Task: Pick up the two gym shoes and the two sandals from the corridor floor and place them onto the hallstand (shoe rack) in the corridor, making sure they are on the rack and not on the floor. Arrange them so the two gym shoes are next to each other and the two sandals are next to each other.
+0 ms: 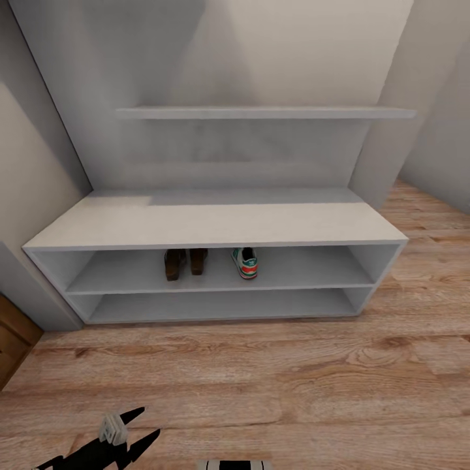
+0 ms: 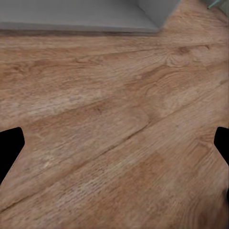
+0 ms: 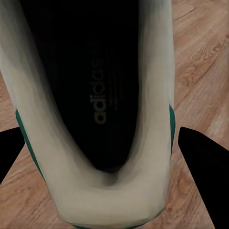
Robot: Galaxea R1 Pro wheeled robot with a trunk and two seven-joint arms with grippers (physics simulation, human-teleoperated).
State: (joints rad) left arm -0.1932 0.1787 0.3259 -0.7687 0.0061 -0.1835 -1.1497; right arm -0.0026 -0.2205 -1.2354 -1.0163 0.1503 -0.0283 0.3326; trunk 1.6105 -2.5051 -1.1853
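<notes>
The hallstand (image 1: pixel 215 225) stands ahead against the wall. On its upper shelf the two sandals (image 1: pixel 185 262) lie side by side, dark brown, and one gym shoe (image 1: pixel 245 262) lies a little to their right, heel outward. A second gym shoe (image 3: pixel 95 109), off-white with green stripes, is seen from above in the right wrist view; my right gripper (image 3: pixel 102 157) is shut on its heel end over the corridor floor (image 3: pixel 205 57). My left gripper (image 1: pixel 150 423) hangs open low at the left, with bare planks between its fingers (image 2: pixel 9 148).
A floating grey shelf (image 1: pixel 261 113) hangs above the hallstand's top. Walls close in on the left, and a wooden door edge (image 1: pixel 13 339) shows at the lower left. Wood floor (image 1: pixel 274 378) stretches between me and the unit and past its right end.
</notes>
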